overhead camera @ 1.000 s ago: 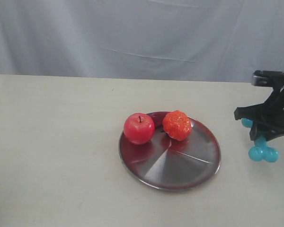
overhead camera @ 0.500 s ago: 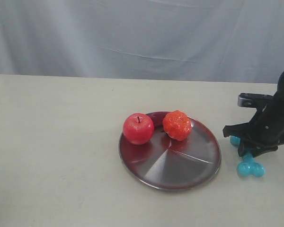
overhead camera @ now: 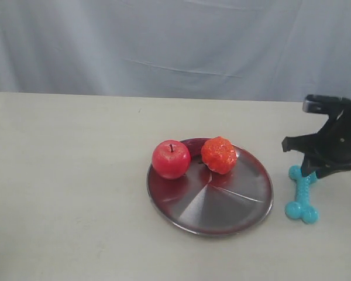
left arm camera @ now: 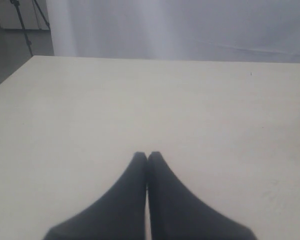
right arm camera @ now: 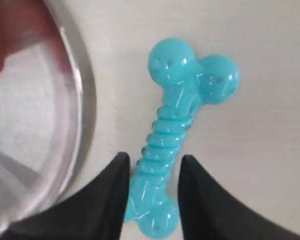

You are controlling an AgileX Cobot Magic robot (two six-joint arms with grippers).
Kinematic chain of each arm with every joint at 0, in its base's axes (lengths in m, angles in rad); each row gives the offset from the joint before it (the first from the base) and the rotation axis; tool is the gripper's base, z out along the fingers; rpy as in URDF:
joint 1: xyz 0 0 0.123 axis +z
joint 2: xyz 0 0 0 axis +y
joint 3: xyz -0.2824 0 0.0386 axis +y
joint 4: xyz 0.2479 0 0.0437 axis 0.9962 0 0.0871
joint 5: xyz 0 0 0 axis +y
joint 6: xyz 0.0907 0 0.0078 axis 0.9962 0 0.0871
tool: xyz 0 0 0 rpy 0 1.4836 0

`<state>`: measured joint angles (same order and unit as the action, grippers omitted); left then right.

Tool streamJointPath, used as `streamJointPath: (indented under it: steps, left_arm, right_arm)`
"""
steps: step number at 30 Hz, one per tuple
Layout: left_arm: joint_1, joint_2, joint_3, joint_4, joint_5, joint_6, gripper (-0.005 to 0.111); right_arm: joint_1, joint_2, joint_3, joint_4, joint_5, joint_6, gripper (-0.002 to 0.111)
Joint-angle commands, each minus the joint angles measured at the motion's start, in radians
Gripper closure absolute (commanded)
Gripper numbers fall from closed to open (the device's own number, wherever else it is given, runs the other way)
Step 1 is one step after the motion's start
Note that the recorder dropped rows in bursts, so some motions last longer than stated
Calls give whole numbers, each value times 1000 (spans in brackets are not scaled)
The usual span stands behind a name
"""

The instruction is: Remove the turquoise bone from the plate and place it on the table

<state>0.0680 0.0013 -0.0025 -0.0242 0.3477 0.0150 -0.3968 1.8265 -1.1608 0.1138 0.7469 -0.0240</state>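
Beige table (overhead camera: 64, 175), curtain (overhead camera: 164, 41); R hand (right arm camera: 155, 159) open over turquoise bone (right arm camera: 172, 112); L hand (left arm camera: 147, 155) shut, empty.

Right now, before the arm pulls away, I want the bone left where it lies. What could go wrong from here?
1. The right gripper is clear above the turquoise bone; coming back down could snag the ribs and drag it across the table.
2. The bone lies close beside the plate, so a nudge that way might knock it against the rim.
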Motion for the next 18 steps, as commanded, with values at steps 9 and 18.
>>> streamJointPath:
  steps: [9,18]
  left_arm:
    - [-8,-1,3,-1,-5,-4,107]
    - [-8,-1,3,-1,-5,-4,107]
  right_arm:
    - [105,-941,54,-63,-155,-27,109]
    - [109,-1383,303,-68,-338,-23,109]
